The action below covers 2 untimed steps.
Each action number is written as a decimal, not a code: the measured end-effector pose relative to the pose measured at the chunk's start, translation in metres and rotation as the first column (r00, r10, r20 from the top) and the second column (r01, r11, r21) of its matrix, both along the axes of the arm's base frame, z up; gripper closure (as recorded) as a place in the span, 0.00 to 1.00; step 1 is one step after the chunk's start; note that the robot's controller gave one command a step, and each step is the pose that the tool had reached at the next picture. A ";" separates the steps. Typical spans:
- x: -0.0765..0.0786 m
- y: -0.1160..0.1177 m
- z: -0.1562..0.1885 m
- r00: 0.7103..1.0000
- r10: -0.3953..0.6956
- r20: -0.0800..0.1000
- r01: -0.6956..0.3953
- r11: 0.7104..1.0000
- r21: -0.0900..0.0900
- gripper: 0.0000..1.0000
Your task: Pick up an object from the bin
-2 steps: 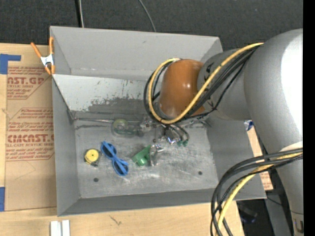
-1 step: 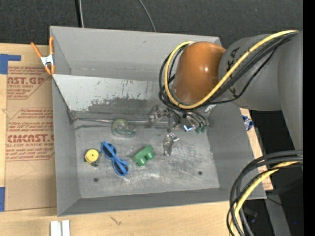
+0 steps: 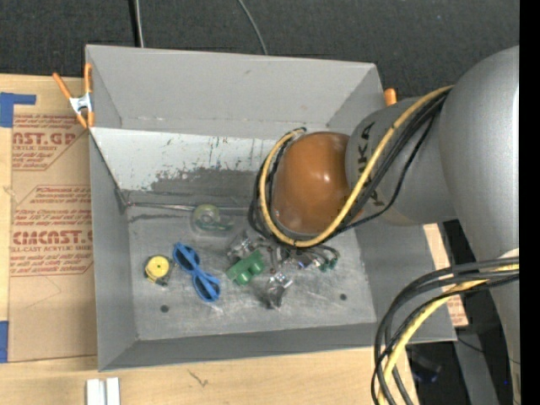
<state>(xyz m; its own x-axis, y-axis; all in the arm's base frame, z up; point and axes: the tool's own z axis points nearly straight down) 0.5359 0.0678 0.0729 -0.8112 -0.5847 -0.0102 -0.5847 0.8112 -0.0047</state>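
**Arm hanging low over the middle of the bin**

The big silver-grey robot arm (image 3: 472,142) is reaching in from the right and covering much of the grey metal bin (image 3: 228,83). Its glossy orange dome-shaped cover (image 3: 308,182), ringed by yellow and black cables, is sitting above the floor's centre. Below it the gripper (image 3: 281,275) is hovering down among a small clutter of metallic bits. The cover and cables are hiding the pincer, so I cannot tell how far open it is or whether it is gripping anything.

The likeliest target is lying just left of the gripper: a chunky green plastic piece (image 3: 246,267), mid-floor and close to the front wall. Further left, a blue plastic piece shaped like two joined loops (image 3: 196,271) is lying flat. A clear rounded plastic piece (image 3: 206,218) is resting near the back slope, and a small yellow plastic disc (image 3: 157,267) is sitting well apart at far left.

To do this well, I would be centring the pincer squarely over the green piece before closing, keeping clear of the loose bits beside it so nothing else is getting pinched, then lifting straight up.
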 end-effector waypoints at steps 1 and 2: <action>0.000 0.000 0.002 1.000 0.000 -0.003 0.000 1.000 -0.001 1.00; 0.015 -0.009 0.160 0.999 -0.045 0.001 0.045 0.999 0.000 1.00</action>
